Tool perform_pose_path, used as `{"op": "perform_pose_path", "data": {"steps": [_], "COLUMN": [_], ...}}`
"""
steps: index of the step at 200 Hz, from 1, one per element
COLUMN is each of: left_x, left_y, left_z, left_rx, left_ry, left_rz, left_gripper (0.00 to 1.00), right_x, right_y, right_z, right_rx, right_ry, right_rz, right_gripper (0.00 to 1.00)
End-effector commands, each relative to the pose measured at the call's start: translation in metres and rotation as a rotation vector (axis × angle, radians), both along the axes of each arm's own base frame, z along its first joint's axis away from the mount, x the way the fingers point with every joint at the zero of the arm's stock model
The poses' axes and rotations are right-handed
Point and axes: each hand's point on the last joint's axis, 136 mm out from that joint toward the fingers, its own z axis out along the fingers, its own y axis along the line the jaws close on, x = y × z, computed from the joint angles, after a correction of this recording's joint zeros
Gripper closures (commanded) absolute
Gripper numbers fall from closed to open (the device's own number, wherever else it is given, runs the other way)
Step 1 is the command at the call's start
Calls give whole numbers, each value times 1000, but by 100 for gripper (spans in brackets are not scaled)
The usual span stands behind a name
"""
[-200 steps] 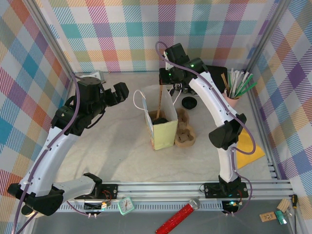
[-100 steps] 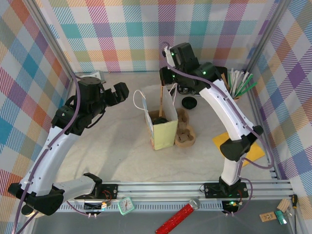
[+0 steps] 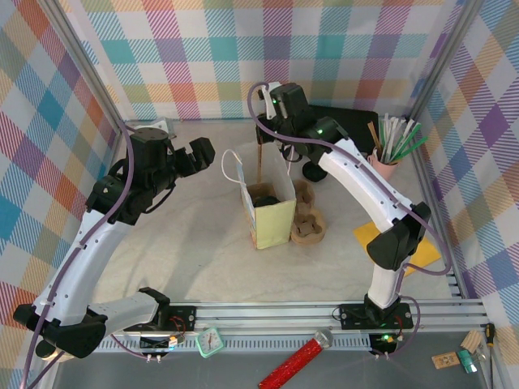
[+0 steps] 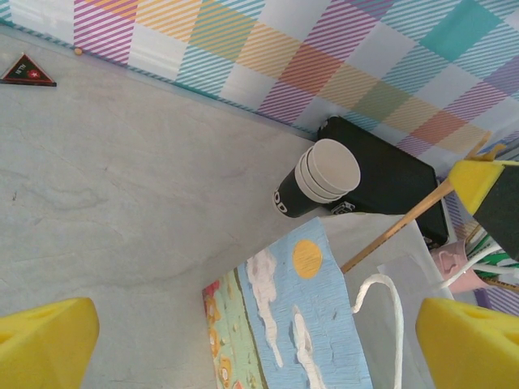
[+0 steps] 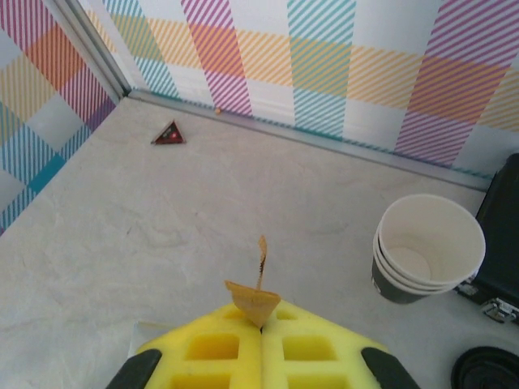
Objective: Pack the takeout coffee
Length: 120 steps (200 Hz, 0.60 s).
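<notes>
Two hands were recorded. Print on the stacked cups (image 4: 312, 182) was too small to be read. The right hand (image 5: 261, 312) was closed on a wooden stirrer (image 5: 260, 263). The left hand (image 3: 193, 154) was spread wide and held nothing. The takeout coffee (image 3: 263, 197) was seated inside the paper bag (image 3: 274, 223) on the bench (image 3: 186, 243).

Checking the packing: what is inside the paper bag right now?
A dark round shape, likely the takeout coffee, sits low in the paper bag. The bag's walls cover its body and the bag floor.
</notes>
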Motion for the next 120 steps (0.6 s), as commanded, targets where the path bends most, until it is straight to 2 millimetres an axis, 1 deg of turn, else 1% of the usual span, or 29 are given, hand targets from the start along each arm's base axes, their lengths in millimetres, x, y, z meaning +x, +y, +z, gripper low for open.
{"op": "perform_pose_path", "data": {"steps": [1, 22, 33, 44, 52, 58, 68, 72, 79, 97, 120], "left_x": [2, 4, 4, 4, 4, 4, 5, 5, 6, 7, 9], "left_y": [3, 2, 2, 3, 3, 3, 3, 3, 3, 2, -1], "left_z": [-1, -1, -2, -2, -1, -1, -1, -2, -1, -1, -1], "left_rx": [9, 8, 8, 9, 7, 9, 8, 9, 7, 4, -2], "left_ry": [-1, 4, 5, 4, 3, 3, 3, 4, 3, 1, 3], "left_rz": [5, 2, 3, 5, 5, 6, 7, 7, 6, 3, -3], "left_gripper": [0, 0, 0, 0, 0, 0, 0, 0, 0, 0, 0], "right_x": [10, 9, 5, 0, -4, -8, -12, -14, -17, -23, -25], "right_y": [7, 10, 10, 10, 9, 9, 6, 5, 4, -3, -9], "right_z": [5, -7, -13, -17, -17, -17, -15, -13, -11, 1, 14], "right_rx": [19, 17, 23, 30, 37, 38, 41, 43, 41, 48, 51], "right_ry": [-59, -20, 0, 19, 24, 26, 29, 27, 27, 7, -18], "right_rz": [-5, 4, 10, 16, 20, 22, 20, 22, 24, 18, 5], "right_gripper": [92, 91, 83, 81, 78, 73, 59, 57, 56, 56, 56]}}
